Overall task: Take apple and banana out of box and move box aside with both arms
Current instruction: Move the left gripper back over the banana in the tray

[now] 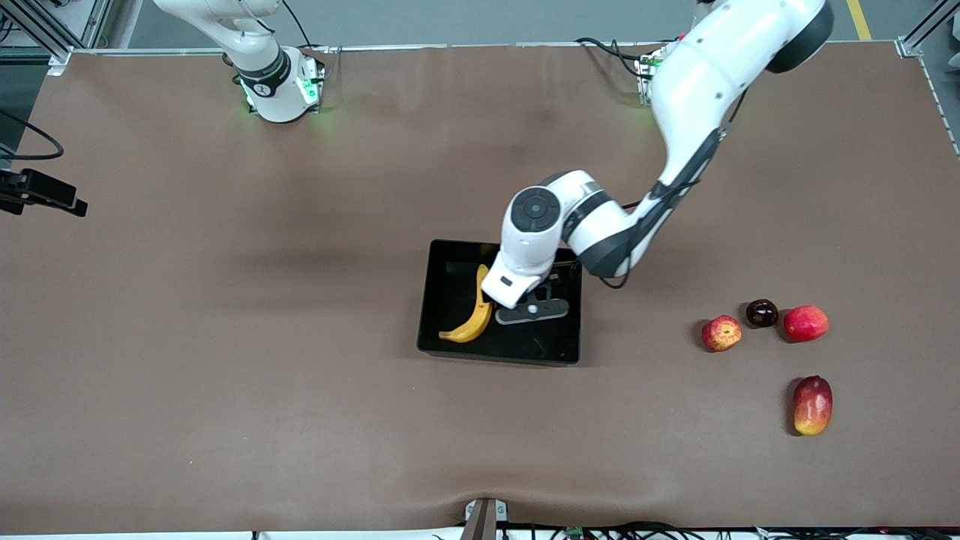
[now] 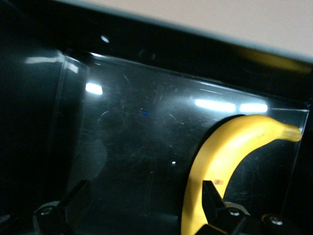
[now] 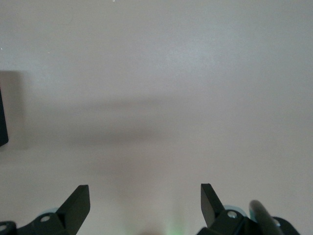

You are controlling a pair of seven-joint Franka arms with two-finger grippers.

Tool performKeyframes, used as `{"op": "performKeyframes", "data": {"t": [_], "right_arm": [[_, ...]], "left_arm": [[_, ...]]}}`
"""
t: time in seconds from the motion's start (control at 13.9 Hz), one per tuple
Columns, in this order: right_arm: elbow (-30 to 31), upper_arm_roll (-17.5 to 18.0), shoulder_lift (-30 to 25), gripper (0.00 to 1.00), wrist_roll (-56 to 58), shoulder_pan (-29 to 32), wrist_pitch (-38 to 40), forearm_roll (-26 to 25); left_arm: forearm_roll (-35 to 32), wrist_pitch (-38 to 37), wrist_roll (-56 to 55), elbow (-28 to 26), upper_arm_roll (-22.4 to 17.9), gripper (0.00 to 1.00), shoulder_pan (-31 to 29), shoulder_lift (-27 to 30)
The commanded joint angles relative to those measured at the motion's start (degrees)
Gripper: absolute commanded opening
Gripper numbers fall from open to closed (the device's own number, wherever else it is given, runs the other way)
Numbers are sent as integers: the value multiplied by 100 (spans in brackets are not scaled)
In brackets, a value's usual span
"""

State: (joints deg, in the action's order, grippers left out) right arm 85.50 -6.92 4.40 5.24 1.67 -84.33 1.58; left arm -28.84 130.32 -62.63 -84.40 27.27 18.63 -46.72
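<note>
Glossy black plastic: the box (image 1: pixel 450 341) sits mid-table, and we find the banana (image 1: pixel 472 319) lying inside it on the floor toward the right arm's end. The left gripper (image 2: pixel 139 208) is above the box floor and the banana, fingers (image 2: pixel 210 198) spread, nothing between them. We log the apple (image 1: pixel 721 333) on the brown table (image 1: pixel 225 375) toward the left arm's end, near a dark round fruit (image 1: pixel 762 313), a red fruit (image 1: pixel 805 323) and a mango (image 1: pixel 813 405). The right arm waits; the right gripper (image 3: pixel 145 203) hangs over bare table, fingers spread.
</note>
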Motion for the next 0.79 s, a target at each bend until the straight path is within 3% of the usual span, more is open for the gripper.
{"op": "performKeyframes", "data": {"t": [0.0, 0.72], "right_arm": [[-131, 50, 61, 100, 47, 61, 48, -26], [-131, 50, 52, 100, 47, 88, 48, -35]], "left_arm": [[-25, 152, -144, 318, -511, 100, 570, -285], [-51, 477, 31, 363, -688, 100, 738, -479]]}}
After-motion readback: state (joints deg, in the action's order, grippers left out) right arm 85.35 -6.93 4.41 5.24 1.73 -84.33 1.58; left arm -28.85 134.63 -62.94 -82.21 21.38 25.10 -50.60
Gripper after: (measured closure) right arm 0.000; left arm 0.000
